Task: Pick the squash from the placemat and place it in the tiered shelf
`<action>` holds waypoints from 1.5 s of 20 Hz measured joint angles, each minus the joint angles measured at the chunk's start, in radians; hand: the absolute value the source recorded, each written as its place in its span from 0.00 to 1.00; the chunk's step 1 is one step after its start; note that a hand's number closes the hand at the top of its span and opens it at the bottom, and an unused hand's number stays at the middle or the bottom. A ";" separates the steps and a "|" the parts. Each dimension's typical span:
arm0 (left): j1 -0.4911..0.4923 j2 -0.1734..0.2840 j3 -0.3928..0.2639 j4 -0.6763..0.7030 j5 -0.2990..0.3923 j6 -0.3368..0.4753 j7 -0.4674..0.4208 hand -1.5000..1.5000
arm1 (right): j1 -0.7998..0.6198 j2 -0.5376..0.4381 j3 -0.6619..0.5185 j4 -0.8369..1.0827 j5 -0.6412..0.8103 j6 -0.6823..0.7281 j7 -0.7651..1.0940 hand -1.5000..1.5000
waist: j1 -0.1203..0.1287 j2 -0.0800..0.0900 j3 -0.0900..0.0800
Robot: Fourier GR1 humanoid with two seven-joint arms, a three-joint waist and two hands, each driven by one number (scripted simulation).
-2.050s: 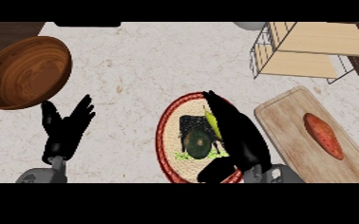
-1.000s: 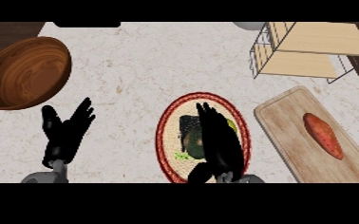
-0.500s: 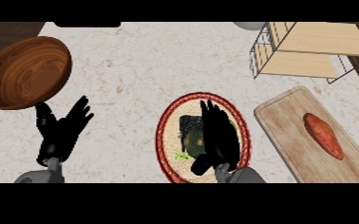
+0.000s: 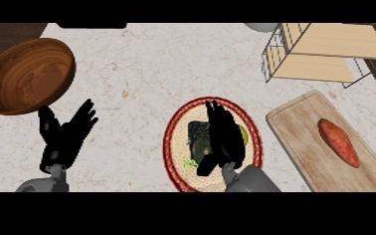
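A dark green squash [image 4: 197,135] with a yellow-green patch lies on the round woven placemat [image 4: 175,129] with a red rim, low in the middle of the head view. My right hand [image 4: 223,138] lies over the squash's right half, fingers stretched straight toward the far rim and thumb low beside it, so part of the squash is hidden. The wire and wood tiered shelf [image 4: 317,54] stands at the far right. At the lower left my left hand [image 4: 66,135] rests open with fingers up.
A large wooden bowl [image 4: 33,74] sits at the far left. A wooden cutting board [image 4: 301,124] with an orange sweet potato [image 4: 339,142] on it lies right of the placemat, between it and the shelf.
My right hand has shifted left from the squash's right side to lie over it, its fingers straightening along it. The squash and the left hand have stayed in place.
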 measured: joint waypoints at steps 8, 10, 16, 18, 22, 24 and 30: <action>-0.015 -0.014 0.005 0.007 -0.015 0.003 0.002 0.50 | -0.039 -0.018 0.043 0.083 -0.035 0.103 -0.124 1.00 | 0.002 -0.008 -0.002; -0.001 -0.020 0.002 -0.012 -0.019 0.005 0.006 0.50 | -0.042 -0.016 0.069 0.092 -0.056 0.073 -0.138 1.00 | 0.002 -0.010 -0.004; 0.014 -0.019 0.017 -0.010 -0.026 -0.010 -0.007 0.50 | -0.036 -0.015 0.135 0.072 -0.079 0.011 -0.174 1.00 | -0.001 -0.007 -0.004; 0.007 -0.019 0.018 -0.003 -0.030 -0.011 -0.002 0.50 | -0.006 -0.049 0.117 0.020 -0.081 0.022 -0.203 1.00 | -0.003 -0.004 -0.002; -0.001 -0.019 0.029 0.003 -0.024 -0.012 0.000 0.50 | 0.021 -0.221 -0.012 -0.065 -0.193 0.107 -0.313 1.00 | -0.010 -0.001 -0.001; -0.011 -0.012 0.035 0.007 -0.021 -0.017 0.007 0.50 | 0.023 -0.289 -0.089 -0.116 -0.259 0.152 -0.353 1.00 | -0.013 -0.001 0.000; 0.002 -0.011 0.045 0.006 -0.019 -0.018 0.001 0.50 | 0.065 -0.401 -0.241 -0.376 -0.343 0.171 -0.359 1.00 | -0.023 -0.004 0.000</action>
